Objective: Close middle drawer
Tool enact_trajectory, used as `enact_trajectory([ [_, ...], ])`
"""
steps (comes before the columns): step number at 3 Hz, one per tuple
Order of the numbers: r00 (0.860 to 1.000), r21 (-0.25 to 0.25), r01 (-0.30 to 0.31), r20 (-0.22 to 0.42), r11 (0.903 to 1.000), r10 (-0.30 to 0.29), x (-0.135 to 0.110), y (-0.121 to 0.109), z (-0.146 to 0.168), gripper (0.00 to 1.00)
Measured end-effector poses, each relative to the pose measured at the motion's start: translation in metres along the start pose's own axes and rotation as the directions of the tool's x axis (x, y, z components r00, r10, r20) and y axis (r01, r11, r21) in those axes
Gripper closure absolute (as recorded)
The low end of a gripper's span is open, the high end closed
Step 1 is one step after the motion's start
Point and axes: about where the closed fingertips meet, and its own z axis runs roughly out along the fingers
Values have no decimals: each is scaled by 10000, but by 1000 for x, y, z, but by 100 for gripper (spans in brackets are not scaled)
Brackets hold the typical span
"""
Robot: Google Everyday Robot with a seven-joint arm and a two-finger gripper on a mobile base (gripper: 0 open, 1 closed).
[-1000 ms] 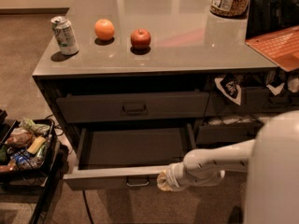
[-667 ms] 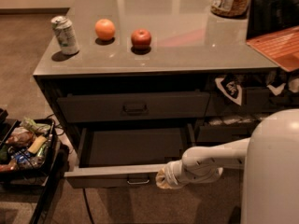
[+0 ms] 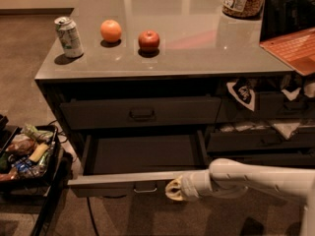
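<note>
Camera view: 1 claw point(image 3: 173, 190) @ middle drawer point(image 3: 118, 179) front; 1 orange point(image 3: 110, 31), 1 apple point(image 3: 148, 40).

Grey cabinet point(image 3: 197, 58) (glossy top) on brown carpet point(image 3: 22, 43).

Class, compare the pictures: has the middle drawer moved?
No. The middle drawer stays as far out from the countertop as before; the gripper is at its front panel, right of the pull.
</note>
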Motion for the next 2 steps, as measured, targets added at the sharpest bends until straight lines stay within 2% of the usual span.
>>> enact_trajectory([
  [1, 9997, 136, -122, 227, 9998, 119, 10, 14, -20, 100],
  [2, 9996, 129, -150, 229, 9998, 147, 10, 14, -20, 100],
])
